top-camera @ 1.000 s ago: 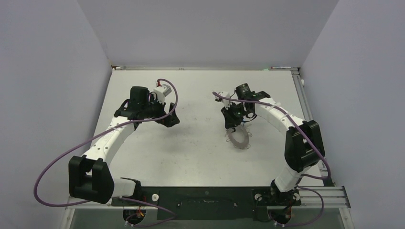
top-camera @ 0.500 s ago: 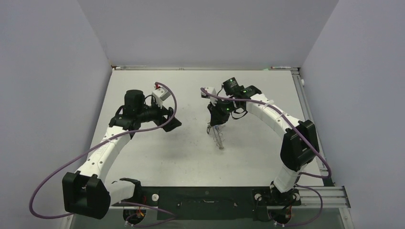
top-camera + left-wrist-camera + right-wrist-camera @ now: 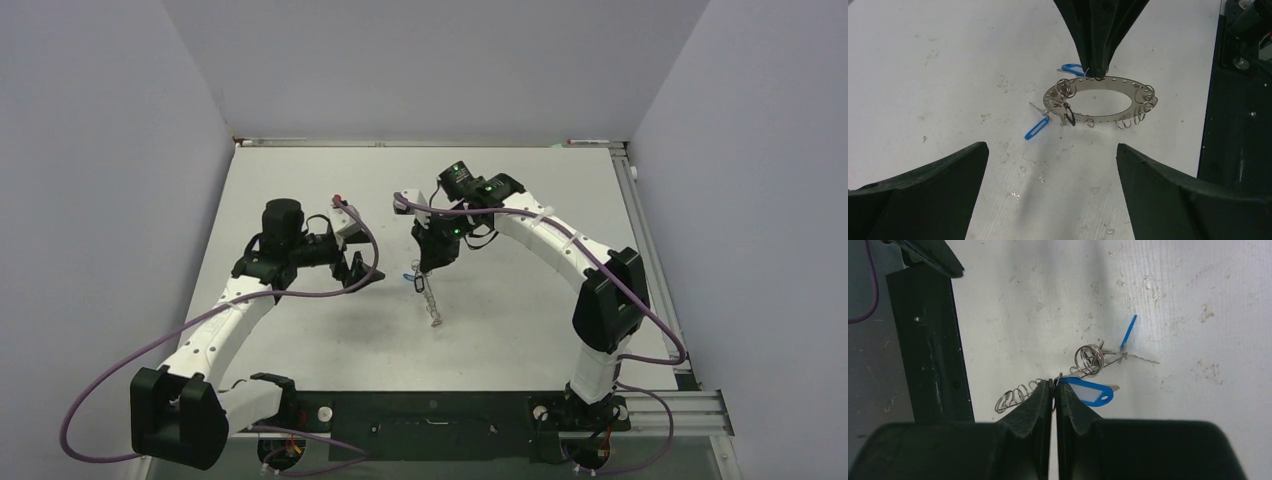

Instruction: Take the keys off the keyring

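Observation:
The keyring (image 3: 1103, 118), a flat grey ring with small loops (image 3: 1128, 121) round its rim, hangs just above the table. My right gripper (image 3: 1096, 75) is shut on its far rim. From above the keyring (image 3: 430, 298) shows edge-on below the right gripper (image 3: 424, 268). Off its left side hang a blue tag (image 3: 1073, 69), a black tag and grey keys; another blue tag sits behind. In the right wrist view the gripper (image 3: 1054, 385) pinches the rim beside one blue tag (image 3: 1089, 391), with the other further off. My left gripper (image 3: 1051, 147) is open, facing the ring, nothing between its fingers.
The white table (image 3: 330, 330) is scuffed and speckled. A black base panel (image 3: 1235, 105) runs along its near edge, also in the right wrist view as a dark strip (image 3: 928, 340). Purple cables (image 3: 150, 350) loop off both arms. Grey walls enclose the table.
My right arm has carried the keyring left toward the table's middle, and the ring has turned from flat to edge-on seen from above. My left gripper has swung inward to face it.

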You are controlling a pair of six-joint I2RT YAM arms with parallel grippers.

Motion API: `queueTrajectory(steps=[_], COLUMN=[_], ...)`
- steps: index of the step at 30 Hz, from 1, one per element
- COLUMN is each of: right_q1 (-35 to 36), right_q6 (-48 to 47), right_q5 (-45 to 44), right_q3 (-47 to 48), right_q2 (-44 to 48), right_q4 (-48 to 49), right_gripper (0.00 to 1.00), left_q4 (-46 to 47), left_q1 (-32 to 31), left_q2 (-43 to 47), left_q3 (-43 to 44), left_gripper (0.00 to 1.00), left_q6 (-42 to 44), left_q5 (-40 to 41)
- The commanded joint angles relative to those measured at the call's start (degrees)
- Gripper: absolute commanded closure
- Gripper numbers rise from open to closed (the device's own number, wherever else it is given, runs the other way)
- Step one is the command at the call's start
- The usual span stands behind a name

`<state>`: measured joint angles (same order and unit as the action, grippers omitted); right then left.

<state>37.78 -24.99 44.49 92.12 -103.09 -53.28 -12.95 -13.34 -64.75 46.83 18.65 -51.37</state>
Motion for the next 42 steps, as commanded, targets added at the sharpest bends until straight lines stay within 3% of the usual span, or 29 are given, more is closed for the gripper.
queueTrajectory(steps=[1, 6, 10, 15, 32, 35, 42], right_q1=[1.5, 3.5, 4.8, 5.3, 8.1, 8.2, 8.1], right_q6=[-4.1, -7.4, -7.7, -7.8, -13.5, -13.9, -14.9], right_q5=[4.3, 5.6, 6.0, 6.7, 10.1, 10.4, 11.3], right_q3=[5.4, 8.9, 10.8, 12.4, 20.5, 21.5, 22.2], right_q2=[0.0, -1.2, -1.8, -2.6, -6.9, -7.1, -7.0], right_q4=[-3.6, -7.7, -8.7, -9.2, -16.5, -17.0, -17.6], right_gripper=[0.95, 0.95, 0.95, 0.95, 0.95, 0.95, 0.95], left_q4=[3.1, 3.5, 2.8, 2.8, 1.1, 0.7, -0.7], left_q1=[-0.9, -1.6, -3.3, -4.9, -10.2, -11.4, -12.2], left_q2=[-1.0, -2.3, -2.9, -2.7, -4.4, -4.4, -3.8], left_q3=[-0.6, -1.2, -1.0, -1.8, -1.7, -2.2, -3.6], left_gripper=[0.00, 0.00, 0.06, 0.11, 0.15, 0.21, 0.50], left_q6=[11.6, 17.7, 19.9, 19.8, 23.2, 22.8, 22.5], left_q5=[-7.3, -10.8, -11.1, -9.4, -11.2, -11.4, -9.9])
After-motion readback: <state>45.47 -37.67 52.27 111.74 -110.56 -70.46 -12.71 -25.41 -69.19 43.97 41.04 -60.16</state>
